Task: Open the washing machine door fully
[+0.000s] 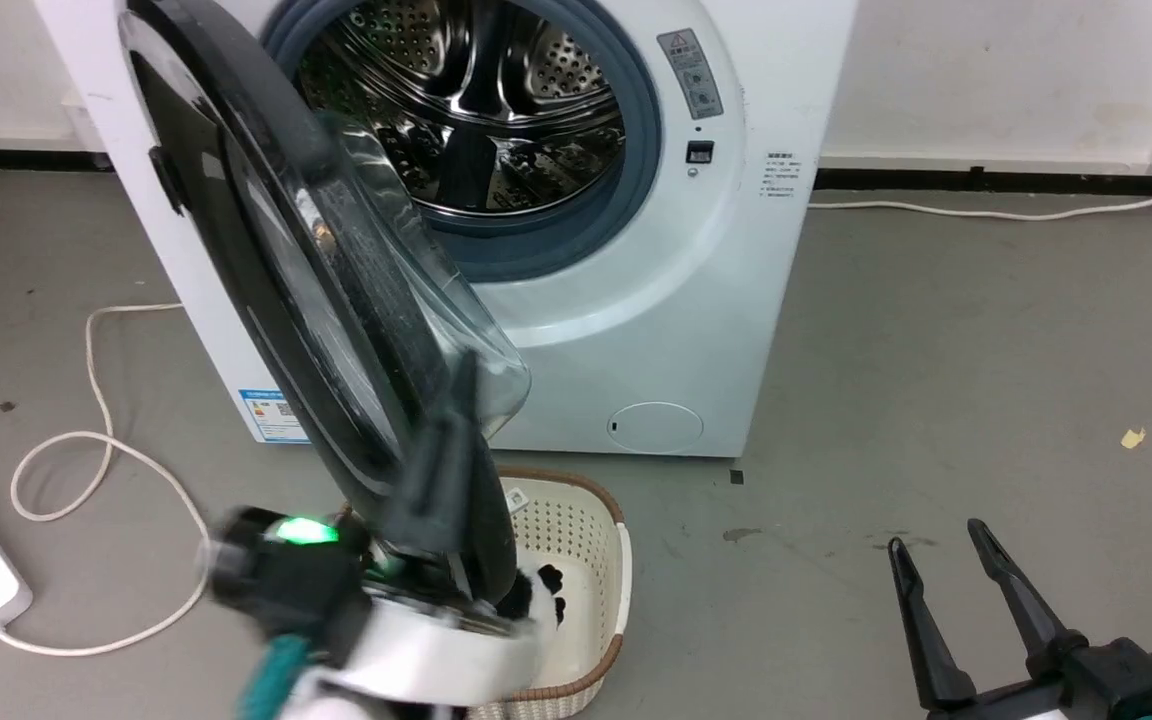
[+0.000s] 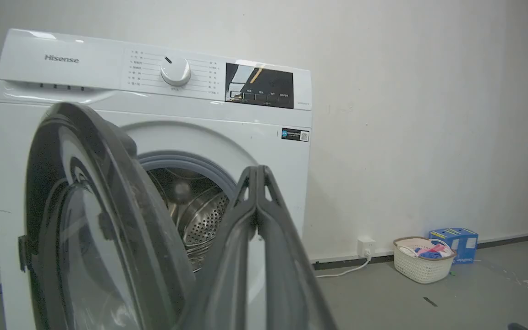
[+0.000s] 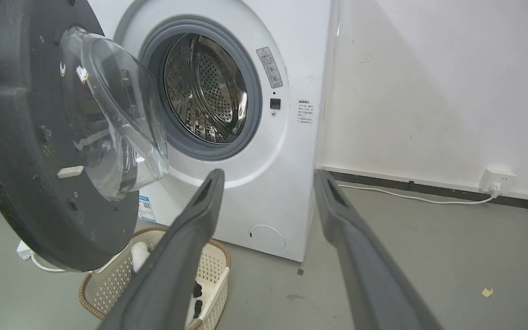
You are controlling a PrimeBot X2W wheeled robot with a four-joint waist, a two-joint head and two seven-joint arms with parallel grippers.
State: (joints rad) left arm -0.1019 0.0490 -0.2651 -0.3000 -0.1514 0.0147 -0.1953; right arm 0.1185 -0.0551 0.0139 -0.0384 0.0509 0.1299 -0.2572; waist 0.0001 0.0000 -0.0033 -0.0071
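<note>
Left wrist view: your left gripper (image 2: 255, 170), pinched shut on nothing beside the half-open washing machine door (image 2: 90, 220), could skid off its glass mid-push; right gripper (image 1: 936, 535) gapes empty.

Light was soft and even, with weak shadows on the floor (image 1: 936, 380). In the head view the left tool (image 1: 464, 400) was smeared by motion blur; the washing machine door (image 1: 266, 250) carried white glare.

Laundry corner: white washing machine (image 1: 636, 330), laundry basket (image 1: 576, 525), bare grey floor (image 1: 936, 350).
</note>
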